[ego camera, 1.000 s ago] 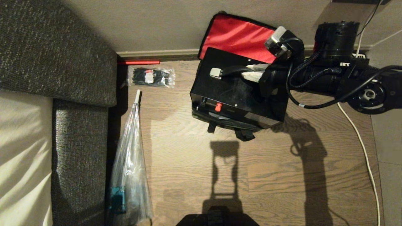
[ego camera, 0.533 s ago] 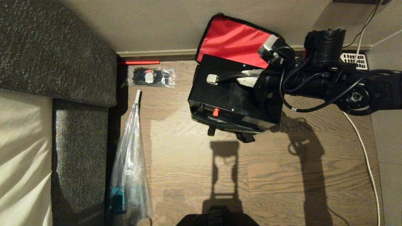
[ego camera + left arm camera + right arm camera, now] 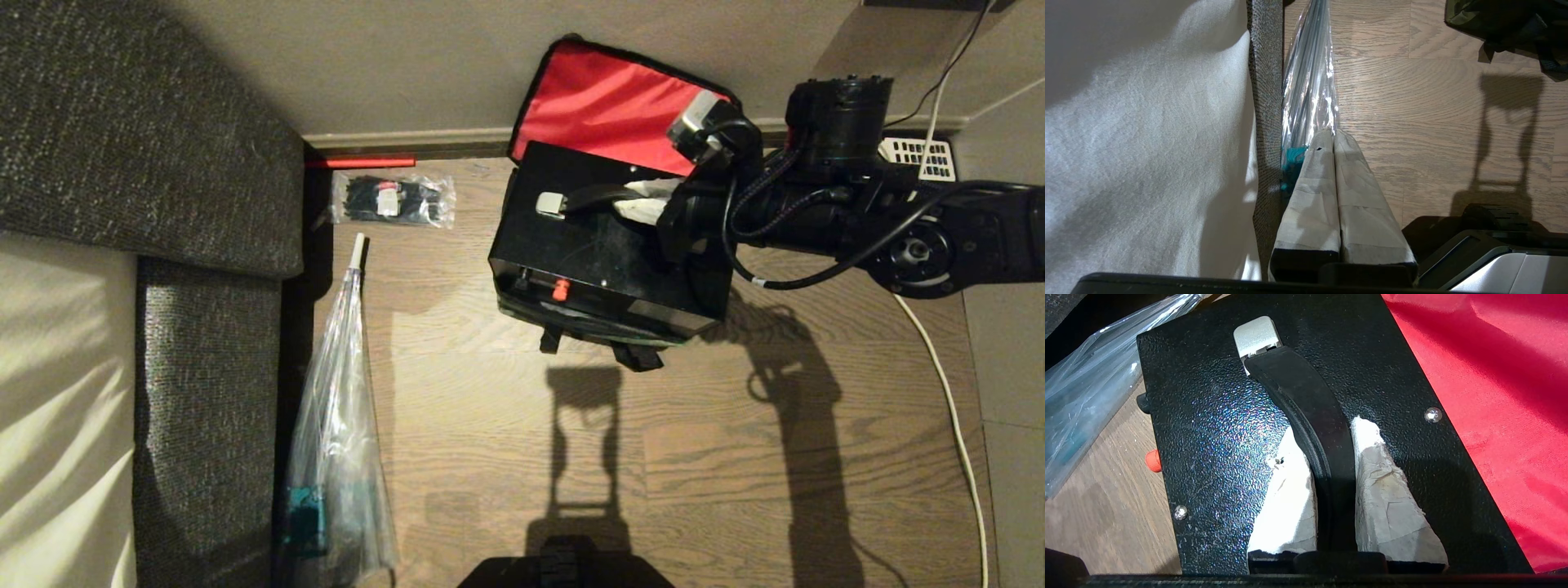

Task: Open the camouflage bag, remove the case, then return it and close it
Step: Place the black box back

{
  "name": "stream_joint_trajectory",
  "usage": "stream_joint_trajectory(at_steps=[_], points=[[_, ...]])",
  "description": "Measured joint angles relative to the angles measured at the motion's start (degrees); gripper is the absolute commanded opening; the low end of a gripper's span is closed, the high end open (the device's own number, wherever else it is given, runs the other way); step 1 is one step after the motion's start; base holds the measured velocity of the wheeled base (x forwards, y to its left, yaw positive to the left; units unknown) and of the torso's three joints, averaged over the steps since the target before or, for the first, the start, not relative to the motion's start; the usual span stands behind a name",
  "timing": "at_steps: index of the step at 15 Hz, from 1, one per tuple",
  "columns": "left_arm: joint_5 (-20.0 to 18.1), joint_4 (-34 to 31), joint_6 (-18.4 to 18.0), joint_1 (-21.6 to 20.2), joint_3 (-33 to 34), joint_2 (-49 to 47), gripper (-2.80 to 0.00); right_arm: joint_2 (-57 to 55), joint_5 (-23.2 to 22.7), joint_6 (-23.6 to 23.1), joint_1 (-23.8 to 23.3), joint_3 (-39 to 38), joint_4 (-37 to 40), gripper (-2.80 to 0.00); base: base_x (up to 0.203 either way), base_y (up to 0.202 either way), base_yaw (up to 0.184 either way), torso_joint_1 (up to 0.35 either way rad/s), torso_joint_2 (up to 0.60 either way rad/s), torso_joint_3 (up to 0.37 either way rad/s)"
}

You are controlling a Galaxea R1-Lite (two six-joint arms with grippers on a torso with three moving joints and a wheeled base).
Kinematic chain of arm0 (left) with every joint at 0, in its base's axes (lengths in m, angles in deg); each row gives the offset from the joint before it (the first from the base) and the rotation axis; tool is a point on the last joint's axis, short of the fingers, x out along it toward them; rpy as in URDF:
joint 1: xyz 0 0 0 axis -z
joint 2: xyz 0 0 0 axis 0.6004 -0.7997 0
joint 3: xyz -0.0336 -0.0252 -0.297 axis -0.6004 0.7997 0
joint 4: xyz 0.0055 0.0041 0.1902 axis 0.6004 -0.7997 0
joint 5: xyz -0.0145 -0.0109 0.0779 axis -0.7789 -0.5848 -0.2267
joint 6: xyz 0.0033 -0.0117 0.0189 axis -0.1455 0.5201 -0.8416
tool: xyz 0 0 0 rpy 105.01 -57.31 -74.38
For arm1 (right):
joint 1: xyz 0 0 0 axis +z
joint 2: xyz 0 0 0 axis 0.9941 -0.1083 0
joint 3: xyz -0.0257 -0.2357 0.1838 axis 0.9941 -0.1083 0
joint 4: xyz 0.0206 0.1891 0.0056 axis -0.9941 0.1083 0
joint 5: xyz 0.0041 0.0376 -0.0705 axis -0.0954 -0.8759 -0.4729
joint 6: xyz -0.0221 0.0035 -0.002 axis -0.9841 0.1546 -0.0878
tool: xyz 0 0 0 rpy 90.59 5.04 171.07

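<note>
Right gripper (image 3: 1331,457) was pinched on the case's black strap handle (image 3: 1310,416), one taped finger (image 3: 1286,498) on each side of it. The grip sat toward the gripper's own end of the strap; the silver end bracket (image 3: 1255,335) lay further out, beyond the fingertips.

Case (image 3: 604,245) sat directly under the gripper, lid side up, in or over the camouflage bag (image 3: 620,331). Only a dark strip of bag and its straps showed past the case's near edge, so I couldn't tell whether the case was seated or partly raised. Red knob (image 3: 560,288) was on the face away from the wall. The bag's red-lined lid (image 3: 608,102) stood open, leaning on the wall, along the case's wall side and close beside it.

Key relation: the handle ran in line with the gripper's reach, along the case's long axis, roughly parallel to the wall. The right arm was the only one at the case. Judgement: the next move depends on keeping the case level, since the off-centre grip could tip it.

Left gripper (image 3: 1333,136) was parked well away by the sofa edge (image 3: 1265,81), fingers pressed together, empty, tips over a clear-wrapped umbrella (image 3: 1310,81).

A packet of black ties (image 3: 392,200) lay on the floor (image 3: 490,425), well clear on the handle's far side.

No readable brand, label or writing anywhere.
</note>
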Motion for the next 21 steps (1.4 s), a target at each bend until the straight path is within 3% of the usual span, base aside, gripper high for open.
stream_joint_trajectory(at_steps=[21], points=[[0.00, 0.00, 0.00, 0.00, 0.00, 0.00, -2.80, 2.65, 0.07, -0.58, 0.28, 3.10, 4.17, -2.80, 0.000, 0.000, 0.000, 0.000, 0.00, 0.000]])
